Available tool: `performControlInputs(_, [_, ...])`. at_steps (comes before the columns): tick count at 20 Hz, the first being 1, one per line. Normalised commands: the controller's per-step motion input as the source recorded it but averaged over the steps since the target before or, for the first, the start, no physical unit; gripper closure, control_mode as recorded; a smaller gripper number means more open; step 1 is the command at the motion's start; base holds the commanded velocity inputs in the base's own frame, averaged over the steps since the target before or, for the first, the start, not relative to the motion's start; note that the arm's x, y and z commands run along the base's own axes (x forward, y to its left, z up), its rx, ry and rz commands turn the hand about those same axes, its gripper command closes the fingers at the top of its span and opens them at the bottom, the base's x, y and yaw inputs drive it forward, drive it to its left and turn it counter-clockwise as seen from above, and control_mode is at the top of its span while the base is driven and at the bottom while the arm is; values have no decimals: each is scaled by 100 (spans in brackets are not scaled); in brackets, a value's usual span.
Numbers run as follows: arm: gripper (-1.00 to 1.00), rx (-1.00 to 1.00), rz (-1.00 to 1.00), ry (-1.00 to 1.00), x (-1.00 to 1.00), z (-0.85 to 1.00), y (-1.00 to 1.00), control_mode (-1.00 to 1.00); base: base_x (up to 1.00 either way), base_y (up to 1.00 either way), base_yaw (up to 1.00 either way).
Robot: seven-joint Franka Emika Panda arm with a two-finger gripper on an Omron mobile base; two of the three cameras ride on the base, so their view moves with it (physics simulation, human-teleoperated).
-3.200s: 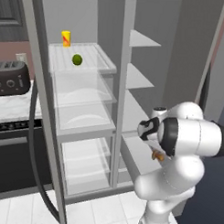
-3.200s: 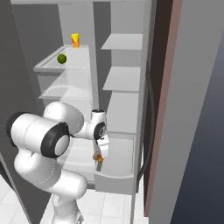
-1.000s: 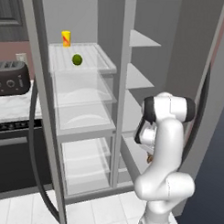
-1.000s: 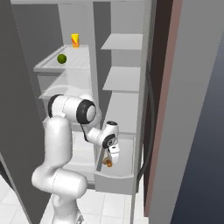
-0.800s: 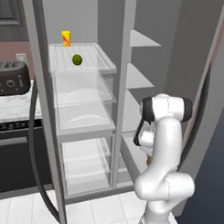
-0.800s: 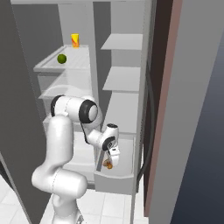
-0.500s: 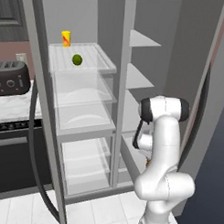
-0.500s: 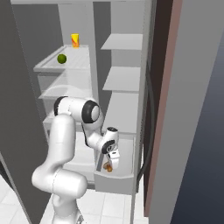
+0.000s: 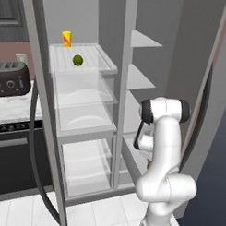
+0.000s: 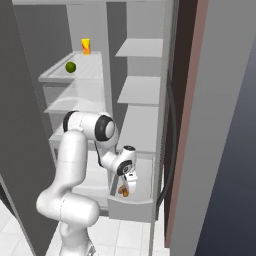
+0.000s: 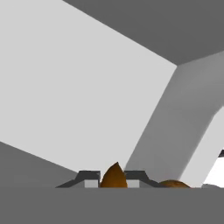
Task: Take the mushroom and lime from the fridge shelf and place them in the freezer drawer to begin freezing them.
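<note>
The gripper (image 10: 125, 188) reaches down into the freezer drawer (image 10: 131, 209), a shallow pale grey box pulled out at the bottom of the open fridge, and it is clenched on the mushroom (image 10: 122, 190), whose tan-orange stem shows just under the gripper against the drawer's inner wall. In the hand view the mushroom (image 11: 114, 177) sits as a brown pointed shape between the two dark fingertips (image 11: 89, 178), with plain grey drawer walls beyond them. Whether the mushroom touches the drawer floor cannot be told. From the left side the white arm bends down in front of the drawer, and the gripper itself is hidden behind the forearm there. Well above the drawer and over to its left, the lime (image 9: 78, 60) lies on the fridge shelf (image 9: 98, 63), a wide translucent whitish shelf at the top of the fridge's left column; the right base view shows the lime (image 10: 70, 67) near the front part of the fridge shelf (image 10: 90, 74). Behind the lime, toward the back of that shelf, a yellow cup (image 9: 66, 39) with a red mark stands upright. Between the shelf and the drawer's level hang translucent bins (image 9: 85, 93) with curved fronts. Left of the fridge a dark toaster (image 9: 10, 79) rests on a pale worktop (image 9: 13, 109).
</note>
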Motion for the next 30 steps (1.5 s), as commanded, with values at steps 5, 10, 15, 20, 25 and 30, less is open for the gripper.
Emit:
performControlInputs(5, [100, 2, 0, 0, 1, -18, 0, -100, 0, 0, 0])
performControlInputs(10, [100, 2, 0, 0, 0, -19, 0, -100, 0, 0, 0])
performControlInputs(15, [100, 1, 0, 0, 0, -27, 0, -100, 0, 0, 0])
performControlInputs(20, [100, 1, 0, 0, 0, -30, 0, -100, 0, 0, 0])
performControlInputs(25, [100, 0, 0, 0, -1, -23, 0, -100, 0, 0, 0])
performControlInputs(30, [100, 0, 0, 0, -8, -23, 0, -100, 0, 0, 0])
